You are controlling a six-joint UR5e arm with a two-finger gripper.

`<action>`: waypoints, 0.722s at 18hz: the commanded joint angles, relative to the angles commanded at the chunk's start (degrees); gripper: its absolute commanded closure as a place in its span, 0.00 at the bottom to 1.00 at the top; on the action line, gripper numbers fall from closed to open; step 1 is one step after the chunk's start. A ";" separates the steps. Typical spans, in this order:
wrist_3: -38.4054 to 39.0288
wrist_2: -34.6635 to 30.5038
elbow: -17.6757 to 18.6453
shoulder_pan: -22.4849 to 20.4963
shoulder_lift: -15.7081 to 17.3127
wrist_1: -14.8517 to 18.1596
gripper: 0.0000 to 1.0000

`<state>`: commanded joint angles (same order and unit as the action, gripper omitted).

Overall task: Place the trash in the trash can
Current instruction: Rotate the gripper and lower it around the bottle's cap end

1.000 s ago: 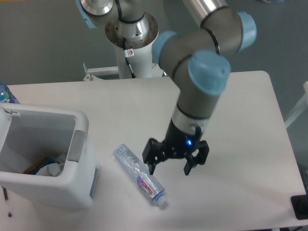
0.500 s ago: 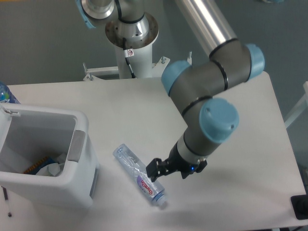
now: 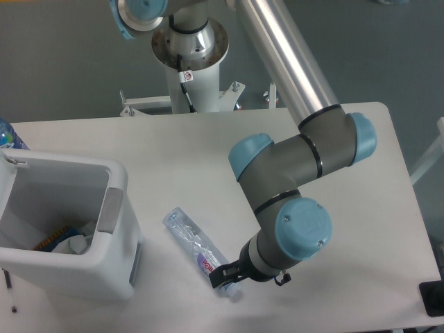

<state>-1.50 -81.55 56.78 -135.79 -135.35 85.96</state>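
Observation:
The crushed clear bottle (image 3: pixel 193 243) with a purple-pink label lies on the white table, slanting from upper left to lower right, just right of the trash can (image 3: pixel 114 201). My gripper (image 3: pixel 225 275) is low over the bottle's cap end, mostly hidden under the wrist. Only one dark finger (image 3: pixel 216 276) shows, beside the label. Its jaws are hidden, so contact with the bottle cannot be judged. Inside the white bin lies a crumpled white wrapper (image 3: pixel 73 243).
A blue-tinted bottle (image 3: pixel 8 136) stands at the table's far left edge behind the bin. Something orange (image 3: pixel 50 240) lies in the bin. A black object (image 3: pixel 431 298) sits at the lower right table corner. The robot base (image 3: pixel 189 48) is behind the table.
The arm has folded down. The gripper dropped from above the table right of the bottle to low over the bottle's cap end. The bottle has not moved.

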 joint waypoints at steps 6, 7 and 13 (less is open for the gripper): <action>1.76 -3.78 0.35 1.84 -1.32 -0.09 0.00; 1.76 -3.96 0.35 1.94 -1.50 -0.09 0.00; 3.78 -4.84 0.61 2.46 -2.20 -0.18 0.00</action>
<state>2.28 -86.39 57.39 -133.33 -137.55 85.78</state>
